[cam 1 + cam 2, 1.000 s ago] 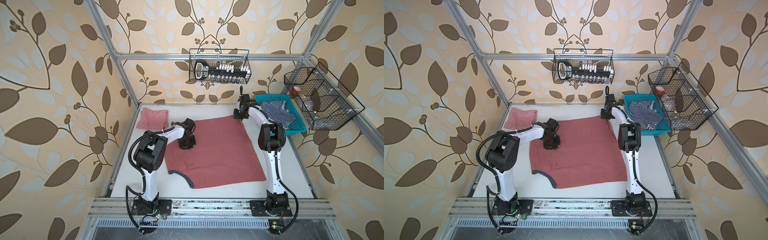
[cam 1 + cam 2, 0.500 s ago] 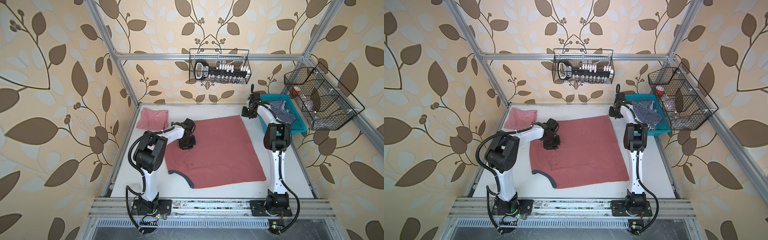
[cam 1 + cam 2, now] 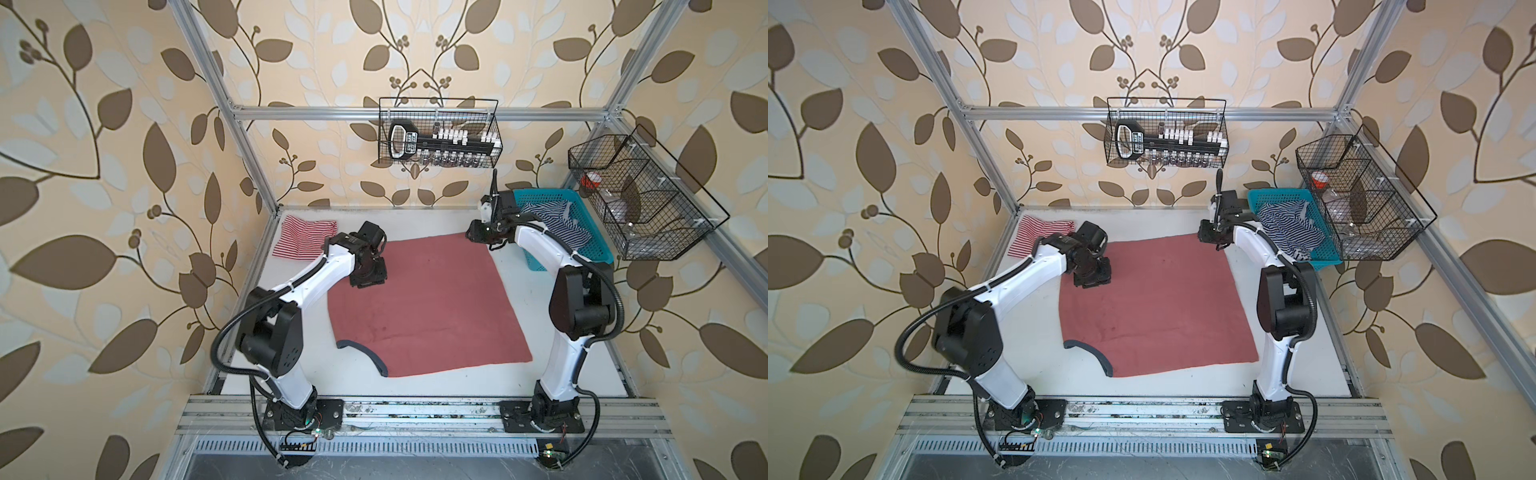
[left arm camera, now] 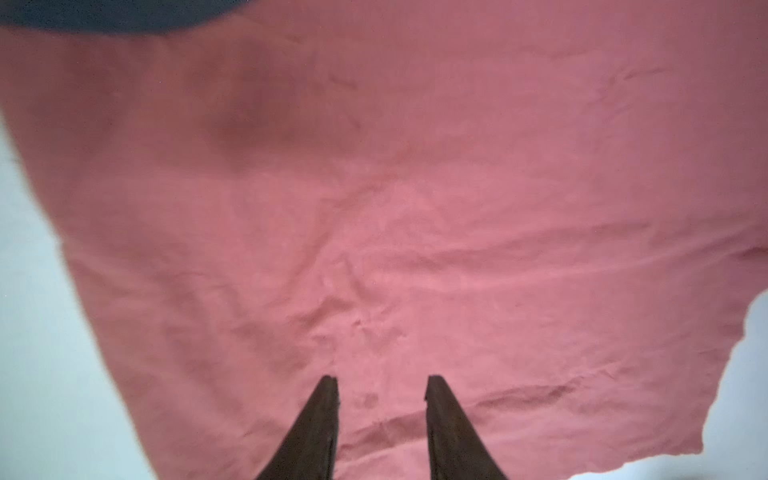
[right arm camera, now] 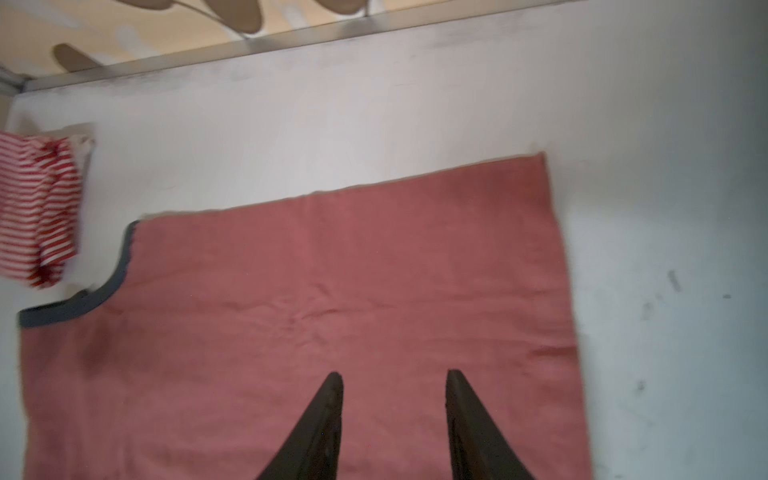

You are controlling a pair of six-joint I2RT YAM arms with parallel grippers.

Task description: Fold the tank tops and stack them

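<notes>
The dusty red tank top (image 3: 424, 303) (image 3: 1154, 303) lies spread flat mid-table, its navy trim (image 3: 365, 353) curling at the near left edge. The red-and-white striped tank top (image 3: 303, 239) (image 3: 1038, 235) lies folded in the far left corner. My left gripper (image 3: 368, 278) (image 4: 380, 380) is raised over the red top's far left part, open, with only flat cloth below its fingers. At the red top's far right corner is my right gripper (image 3: 476, 237) (image 5: 394, 376), open and empty. The right wrist view shows the striped top (image 5: 37, 208) beyond the red top (image 5: 332, 270).
A teal basket (image 3: 590, 245) with navy-and-white striped cloth (image 3: 552, 224) stands at the far right, just behind the right arm. Wire baskets hang on the back wall (image 3: 440, 137) and the right wall (image 3: 640, 203). Metal frame posts border the white table (image 3: 457, 386).
The right gripper opened, let go of the red top's far right corner, swung toward the basket and came partly back. The left gripper's jaws opened as it rose.
</notes>
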